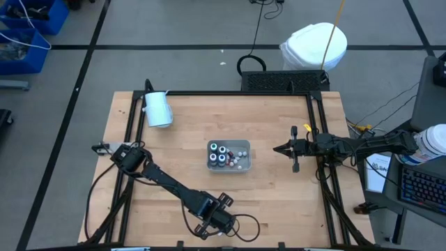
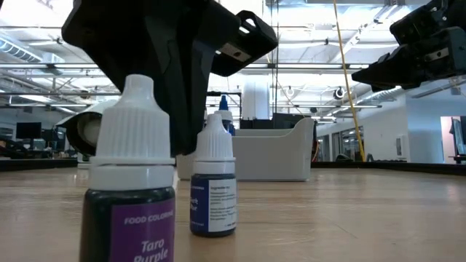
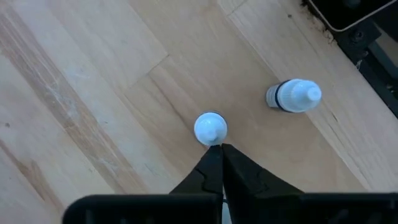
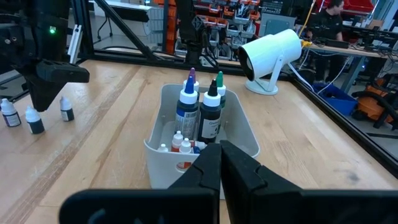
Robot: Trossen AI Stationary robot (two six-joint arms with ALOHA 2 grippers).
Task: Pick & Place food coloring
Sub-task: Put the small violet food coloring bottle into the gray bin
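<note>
Low view alone reads purple bottle (image 2: 131, 196) label — tray (image 2: 277, 149) behind.

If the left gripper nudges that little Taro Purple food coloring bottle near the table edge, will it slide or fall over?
The Taro Purple bottle would probably tip rather than slide: it stands upright, tall and narrow, on a small base. Once down, its round body would likely roll on the smooth wooden table. Its ribbed white cap should give the shut left gripper fair purchase.

You see a pale wooden worktop (image 1: 279, 202) inside a black frame; a grey tray (image 1: 244, 165) sits near its middle; a white cylinder (image 1: 157, 109) lies toward the far left corner; blue bins (image 1: 28, 28) stand on the floor.
</note>
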